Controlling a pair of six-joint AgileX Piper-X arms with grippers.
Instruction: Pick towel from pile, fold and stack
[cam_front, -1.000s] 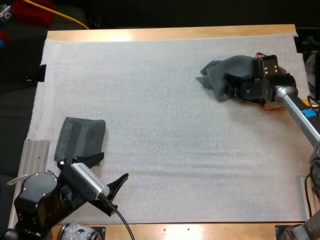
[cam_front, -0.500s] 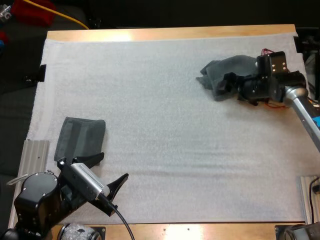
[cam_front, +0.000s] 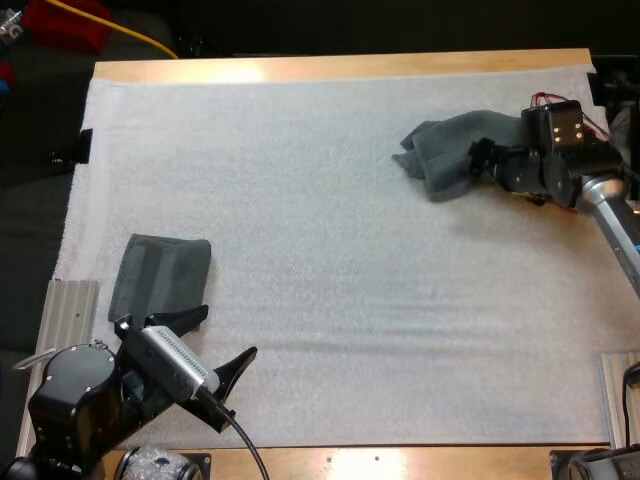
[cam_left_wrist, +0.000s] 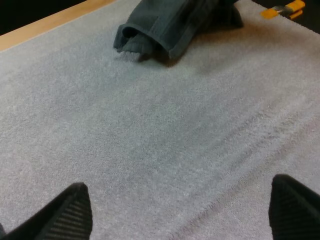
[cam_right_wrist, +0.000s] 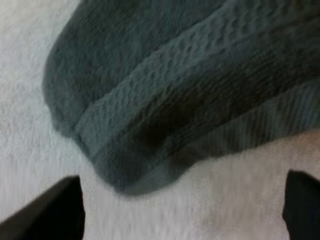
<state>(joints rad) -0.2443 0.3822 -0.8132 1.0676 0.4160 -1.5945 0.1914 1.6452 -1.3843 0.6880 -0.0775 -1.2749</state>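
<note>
Towels lie at two spots in the high view. The crumpled towel (cam_front: 447, 153) sits toward the far right of the white mat (cam_front: 320, 210), and a folded towel (cam_front: 160, 273) lies flat near the mat's near left edge. My right gripper (cam_front: 482, 163) is at the crumpled towel's right side, its black fingers raised well above the table there. My left gripper (cam_front: 216, 340) hovers just beside the folded towel's near corner, its two fingers spread wide and holding nothing. The wooden table (cam_front: 340, 66) shows as a strip along the mat's far side.

In the left wrist view, the left gripper (cam_left_wrist: 180, 217) has its jaws standing far apart over bare mat (cam_left_wrist: 150, 130). The crumpled towel (cam_left_wrist: 167, 22) lies well ahead of them, a rolled hem turned toward the camera, well apart from either finger.

In the right wrist view, the right gripper (cam_right_wrist: 175, 207) is spread open, one fingertip to each side. The crumpled towel (cam_right_wrist: 170, 95) lies just ahead, its ribbed band and rounded hem reaching about to the line of the tips, roughly centred in the gap. The cloth is clear of both fingers, with white mat (cam_right_wrist: 235, 200) showing between hem and tips.
</note>
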